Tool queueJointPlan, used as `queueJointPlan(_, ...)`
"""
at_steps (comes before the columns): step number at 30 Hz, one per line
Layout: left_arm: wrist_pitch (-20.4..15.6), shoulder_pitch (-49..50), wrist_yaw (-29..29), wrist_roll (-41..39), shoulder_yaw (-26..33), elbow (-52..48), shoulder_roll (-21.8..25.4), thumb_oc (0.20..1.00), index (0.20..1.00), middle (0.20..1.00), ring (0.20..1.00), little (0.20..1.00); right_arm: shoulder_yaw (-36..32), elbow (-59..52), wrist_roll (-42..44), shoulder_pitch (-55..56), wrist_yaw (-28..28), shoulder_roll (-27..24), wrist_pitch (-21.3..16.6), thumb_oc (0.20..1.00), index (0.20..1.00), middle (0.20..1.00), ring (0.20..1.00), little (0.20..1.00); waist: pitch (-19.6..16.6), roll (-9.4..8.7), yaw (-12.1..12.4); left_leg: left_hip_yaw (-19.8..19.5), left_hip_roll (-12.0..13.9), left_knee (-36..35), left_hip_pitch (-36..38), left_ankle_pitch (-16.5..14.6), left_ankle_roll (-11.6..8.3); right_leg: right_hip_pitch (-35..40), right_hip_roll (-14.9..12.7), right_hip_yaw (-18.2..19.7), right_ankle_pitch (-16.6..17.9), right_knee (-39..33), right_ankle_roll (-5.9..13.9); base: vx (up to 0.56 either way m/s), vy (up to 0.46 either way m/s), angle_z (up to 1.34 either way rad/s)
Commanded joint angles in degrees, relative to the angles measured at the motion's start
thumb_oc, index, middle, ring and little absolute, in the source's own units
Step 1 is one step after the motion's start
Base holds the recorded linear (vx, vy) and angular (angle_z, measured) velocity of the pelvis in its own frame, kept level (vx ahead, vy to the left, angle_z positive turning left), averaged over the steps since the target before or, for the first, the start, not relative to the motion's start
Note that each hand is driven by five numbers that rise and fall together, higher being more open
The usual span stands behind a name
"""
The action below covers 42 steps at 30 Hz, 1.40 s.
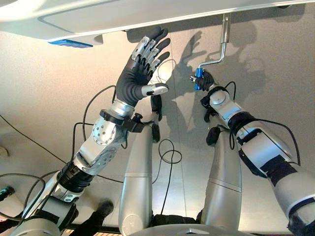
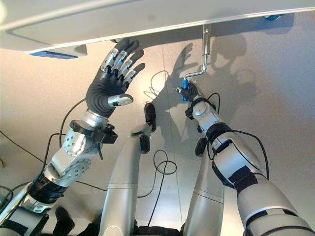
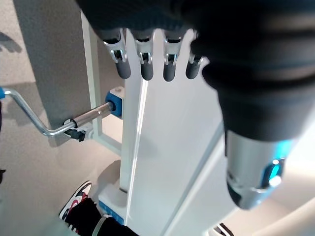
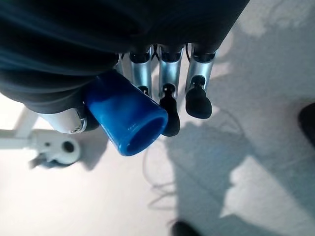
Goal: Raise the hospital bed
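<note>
In the left eye view, the white hospital bed (image 1: 98, 17) spans the top edge, and a metal crank (image 1: 224, 42) hangs down from its underside, bending to a blue handle (image 1: 198, 78). The right hand (image 1: 205, 81) is curled round that handle. The left hand (image 1: 145, 61) is raised near the bed's edge, fingers straight and spread (holding nothing).

The left wrist view shows the left hand's extended fingers (image 3: 147, 66) over the white bed frame, with the crank's shaft entering a blue socket (image 3: 114, 103); a person's sneaker (image 3: 76, 206) stands on the floor.

The right wrist view shows the blue handle's open end, fingers wrapped about it.
</note>
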Motion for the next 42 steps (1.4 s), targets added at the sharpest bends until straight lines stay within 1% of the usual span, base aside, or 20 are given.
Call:
queueJointPlan(1,-2.70,2.44,-0.44,1.27,3.11,-5.01,-0.63,1.000,1.000,1.000,1.000,1.000,2.91,-14.22,6.38,2.73,4.14,-0.08,-7.10,0.200,0.200,0.200,0.200,0.200,-1.49,3.88,-0.74,-1.28,-1.59,-5.63,-1.97,5.68,-1.45,-0.16,0.81,-0.89,1.98,0.77,3.57,0.00,0.000,0.00)
queueJointPlan(2,-2.70,2.42,-0.44,1.27,3.09,-5.01,-0.65,1.000,1.000,1.000,1.000,1.000,2.89,-14.26,6.38,2.76,4.14,-0.11,-7.08,0.200,0.200,0.200,0.200,0.200,-1.49,3.89,-0.72,-1.29,-1.59,-5.63,-1.96,5.68,-1.45,-0.15,0.81,-0.90,1.98,0.77,3.57,0.00,0.000,0.00)
queueJointPlan(3,-2.99,2.77,-0.69,1.43,3.73,-4.97,0.34,1.000,1.000,1.000,1.000,1.000,1.22,-20.92,10.10,5.08,4.84,-3.60,-8.79,0.200,0.200,0.200,0.200,0.200,-1.49,3.52,-1.35,-1.21,-1.41,-5.73,-1.90,5.66,-1.49,-0.17,0.81,-0.83,1.96,0.55,3.55,0.00,0.000,0.00)
queueJointPlan(5,-3.27,3.15,-0.98,1.34,4.08,-4.81,1.05,1.000,1.000,1.000,1.000,1.000,-1.20,-27.28,14.38,7.81,5.46,-7.19,-10.54,0.200,0.200,0.200,0.200,0.200,-1.49,3.18,-1.84,-1.18,-1.40,-5.77,-1.87,5.63,-1.47,-0.12,0.87,-0.78,1.97,0.40,3.57,0.00,0.000,0.00)
queueJointPlan(6,-3.28,3.12,-1.00,1.32,3.98,-4.81,1.02,1.000,1.000,1.000,1.000,1.000,-1.33,-27.56,14.45,8.02,5.50,-7.38,-10.43,0.200,0.200,0.200,0.200,0.200,-1.49,3.20,-1.76,-1.17,-1.41,-5.78,-1.82,5.63,-1.46,-0.10,0.86,-0.76,1.96,0.41,3.58,0.00,0.000,0.00)
queueJointPlan(7,-3.51,3.27,-1.24,1.44,4.23,-4.52,1.75,1.000,1.000,1.000,1.000,1.000,-3.54,-31.95,18.65,11.11,6.41,-9.72,-11.81,0.200,0.200,0.200,0.200,0.200,-1.49,2.90,-2.21,-1.14,-1.28,-5.93,-1.69,5.63,-1.48,0.03,0.91,-0.71,1.91,0.23,3.63,0.00,0.000,0.00)
queueJointPlan(8,-3.62,3.70,-1.35,1.33,4.43,-4.55,2.01,1.000,1.000,1.000,1.000,1.000,-4.77,-34.96,20.71,12.95,6.98,-10.49,-12.66,0.200,0.200,0.200,0.200,0.200,-1.49,2.73,-2.45,-1.05,-1.19,-5.95,-1.62,5.64,-1.51,0.04,0.98,-0.70,1.90,0.21,3.65,0.00,0.000,0.00)
queueJointPlan(9,-3.62,3.69,-1.35,1.33,4.41,-4.55,2.01,1.000,1.000,1.000,1.000,1.000,-4.80,-34.99,20.71,12.99,6.98,-10.50,-12.65,0.200,0.200,0.200,0.200,0.200,-1.49,2.73,-2.43,-1.05,-1.18,-5.95,-1.60,5.63,-1.51,0.05,0.99,-0.70,1.90,0.20,3.65,0.00,0.000,0.00)
queueJointPlan(10,-3.69,4.77,-1.83,1.13,4.91,-4.35,2.48,1.000,1.000,1.000,1.000,1.000,-7.60,-40.11,24.30,16.37,8.26,-12.35,-14.44,0.200,0.200,0.200,0.200,0.200,-1.49,2.38,-3.20,-0.96,-1.13,-5.92,-1.56,5.60,-1.53,0.09,1.07,-0.61,1.94,0.15,3.72,0.00,0.000,0.00)
queueJointPlan(14,-3.97,5.63,-2.22,1.24,5.92,-4.54,3.50,1.000,1.000,1.000,1.000,1.000,-11.09,-45.12,26.97,20.12,8.67,-13.86,-15.82,0.200,0.200,0.200,0.200,0.200,-1.49,2.19,-3.69,-0.73,-1.08,-6.01,-1.19,5.45,-1.55,0.41,1.14,-0.46,1.91,0.04,3.80,0.00,0.000,0.00)
queueJointPlan(16,-4.35,6.86,-2.82,0.82,6.95,-5.03,4.02,1.000,1.000,1.000,1.000,1.000,-14.32,-49.10,29.95,22.16,9.05,-14.68,-17.23,0.200,0.200,0.200,0.200,0.200,-1.49,1.91,-4.16,-0.75,-0.99,-5.96,-1.03,5.35,-1.54,0.54,1.25,-0.44,1.95,-0.04,3.88,0.01,0.000,-0.04)
queueJointPlan(18,-4.39,7.28,-3.05,0.57,7.19,-5.20,4.00,1.000,1.000,1.000,1.000,1.000,-15.41,-50.15,30.83,23.07,9.36,-14.55,-17.56,0.200,0.200,0.200,0.200,0.200,-1.49,1.87,-4.25,-0.77,-0.94,-5.98,-0.95,5.32,-1.51,0.56,1.24,-0.49,1.94,0.01,3.89,0.00,0.000,0.00)
queueJointPlan(19,-4.56,7.94,-3.21,0.44,8.05,-5.63,4.56,1.000,1.000,1.000,1.000,1.000,-17.86,-52.17,31.88,24.45,8.95,-14.66,-18.59,0.200,0.200,0.200,0.200,0.200,-1.49,1.67,-4.56,-0.82,-0.90,-5.99,-0.84,5.27,-1.57,0.64,1.28,-0.54,1.90,0.03,3.92,0.00,0.000,0.00)
queueJointPlan(20,-4.54,7.98,-3.21,0.42,8.02,-5.68,4.59,1.000,1.000,1.000,1.000,1.000,-17.96,-52.31,31.86,24.60,8.93,-14.66,-18.54,0.200,0.200,0.200,0.200,0.200,-1.49,1.66,-4.51,-0.82,-0.90,-6.00,-0.80,5.27,-1.57,0.68,1.28,-0.54,1.89,0.02,3.92,0.00,0.000,0.00)
queueJointPlan(24,-4.91,9.69,-3.89,-0.77,9.97,-6.70,4.43,1.000,1.000,1.000,1.000,1.000,-24.50,-54.36,34.86,26.31,7.13,-13.82,-21.18,0.200,0.200,0.200,0.200,0.200,-1.49,1.11,-4.94,-0.89,-0.81,-5.94,-0.24,5.04,-1.68,1.06,1.55,-0.46,1.93,0.05,3.94,0.00,0.000,0.00)
queueJointPlan(30,-5.05,10.32,-4.96,-1.95,10.63,-7.27,4.34,1.000,1.000,1.000,1.000,1.000,-28.43,-54.07,33.18,26.69,4.08,-14.18,-22.54,0.200,0.200,0.200,0.200,0.200,-1.49,0.59,-5.25,-1.04,-0.61,-6.23,0.25,4.97,-1.90,1.56,1.75,-0.44,1.78,-0.23,3.97,0.00,-0.017,-0.02)
queueJointPlan(32,-5.23,10.03,-5.16,-2.45,10.90,-7.37,4.29,1.000,1.000,1.000,1.000,1.000,-29.91,-52.99,30.74,26.03,1.45,-14.88,-22.93,0.200,0.200,0.200,0.200,0.200,-1.49,0.38,-5.33,-1.13,-0.57,-6.33,0.54,4.85,-1.98,1.75,1.86,-0.43,1.68,-0.22,3.99,0.00,-0.017,0.00)
queueJointPlan(34,-5.22,9.93,-5.34,-2.64,10.86,-7.32,4.19,1.000,1.000,1.000,1.000,1.000,-30.42,-52.35,30.10,25.82,0.86,-14.96,-23.00,0.200,0.200,0.200,0.200,0.200,-1.49,0.33,-5.37,-1.18,-0.54,-6.38,0.61,4.83,-2.01,1.81,1.93,-0.35,1.63,-0.26,3.98,0.00,0.000,0.00)
queueJointPlan(35,-5.32,9.39,-5.42,-2.22,10.80,-7.43,4.21,1.000,1.000,1.000,1.000,1.000,-31.42,-49.17,25.68,24.71,-2.84,-16.52,-22.23,0.200,0.200,0.200,0.200,0.200,-1.49,0.12,-5.44,-1.27,-0.43,-6.62,0.96,4.71,-2.08,2.12,1.99,-0.37,1.53,-0.40,4.00,0.00,0.000,0.00)
queueJointPlan(42,-5.48,9.06,-5.58,-2.03,10.51,-8.03,3.66,1.000,1.000,1.000,1.000,1.000,-33.17,-37.93,20.52,20.43,-9.28,-19.93,-20.83,0.200,0.200,0.200,0.200,0.200,-1.49,0.37,-5.01,-1.63,-0.35,-6.79,1.14,4.56,-2.13,2.32,2.13,-0.52,1.27,-0.52,3.83,0.00,-0.011,-0.03)
